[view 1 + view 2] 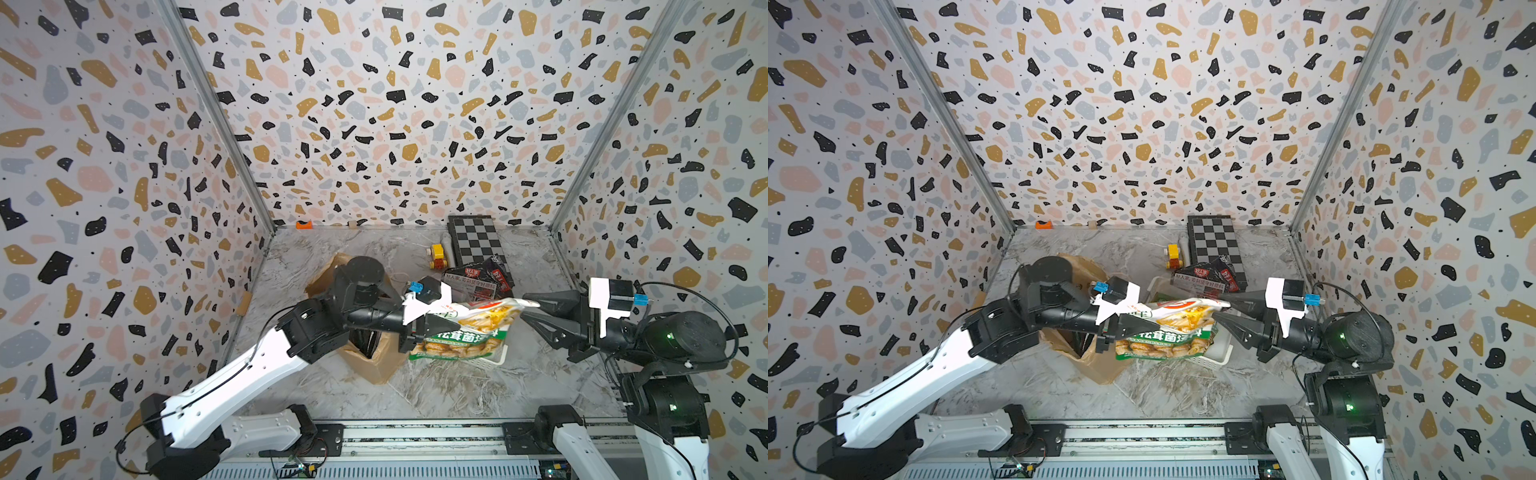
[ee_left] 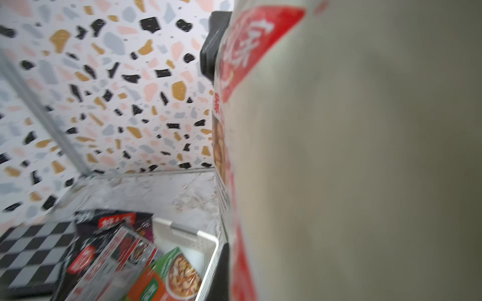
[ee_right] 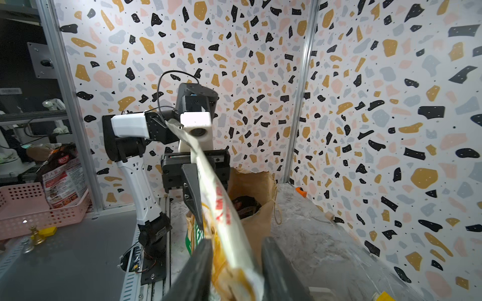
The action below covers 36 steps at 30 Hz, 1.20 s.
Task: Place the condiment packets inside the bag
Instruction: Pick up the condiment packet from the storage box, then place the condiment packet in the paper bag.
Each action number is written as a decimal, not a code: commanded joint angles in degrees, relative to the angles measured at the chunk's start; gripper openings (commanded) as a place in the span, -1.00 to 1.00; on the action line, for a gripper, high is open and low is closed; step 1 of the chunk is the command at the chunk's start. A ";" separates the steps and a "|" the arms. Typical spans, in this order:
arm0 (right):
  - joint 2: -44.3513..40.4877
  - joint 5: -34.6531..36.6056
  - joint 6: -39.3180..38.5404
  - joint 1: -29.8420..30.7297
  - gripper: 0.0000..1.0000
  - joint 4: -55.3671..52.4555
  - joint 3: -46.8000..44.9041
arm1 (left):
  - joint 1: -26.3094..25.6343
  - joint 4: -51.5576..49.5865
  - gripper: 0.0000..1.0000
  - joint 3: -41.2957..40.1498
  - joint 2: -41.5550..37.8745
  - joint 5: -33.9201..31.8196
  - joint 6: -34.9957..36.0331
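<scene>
The left tool (image 1: 441, 323) is pressed together on the green-and-orange packet (image 1: 478, 328). It pinches the packet near its white upper end and holds it in the air, stretched sideways toward the right tool (image 1: 526, 308). The right tool's jaws stand spread. The packet's far tip sits between them, close against one finger (image 3: 197, 271) and clear of the other.

The packet is a flat glossy pouch. It is white at the top with a red logo and has an orange food photo across the middle. Below that runs a green band with large white Chinese characters, and more food is pictured along the bottom edge. In the left wrist view its pale, plain back fills most of the picture, blurred.

Below and behind the left tool, the bag (image 1: 374, 363) stands on the bench (image 1: 436, 395). It is tan and creased, with a twisted cord handle, and its mouth is open upward. A dark packet (image 3: 245, 206) lies inside it.

Directly beneath the held packet, between the two tools, sits the white perforated basket (image 1: 496, 360). Another green packet (image 2: 172, 276) lies in it. Just beyond the tools, black-and-red packets (image 1: 478, 282) lean over the basket's far rim.

Farther beyond the tools, a yellow-and-red toy (image 1: 436, 255) and a chessboard (image 1: 478, 239) lie near the back wall.
</scene>
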 commanded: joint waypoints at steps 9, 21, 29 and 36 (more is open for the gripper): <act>-1.11 13.00 -2.37 0.12 0.22 -7.01 -0.06 | 2.73 18.07 -1.00 -10.96 -23.80 -52.36 9.03; -2.28 14.48 -6.34 0.13 0.23 -11.24 -0.07 | 10.66 23.90 -1.00 -22.84 -26.47 -55.16 11.28; -3.18 14.64 -7.15 0.12 0.25 -11.50 -0.60 | 19.37 17.41 -1.00 -28.49 -29.04 -49.58 4.52; -3.66 14.98 -6.86 0.12 0.25 -10.62 -1.74 | 24.11 13.54 -1.00 -32.00 -31.10 -40.00 -2.02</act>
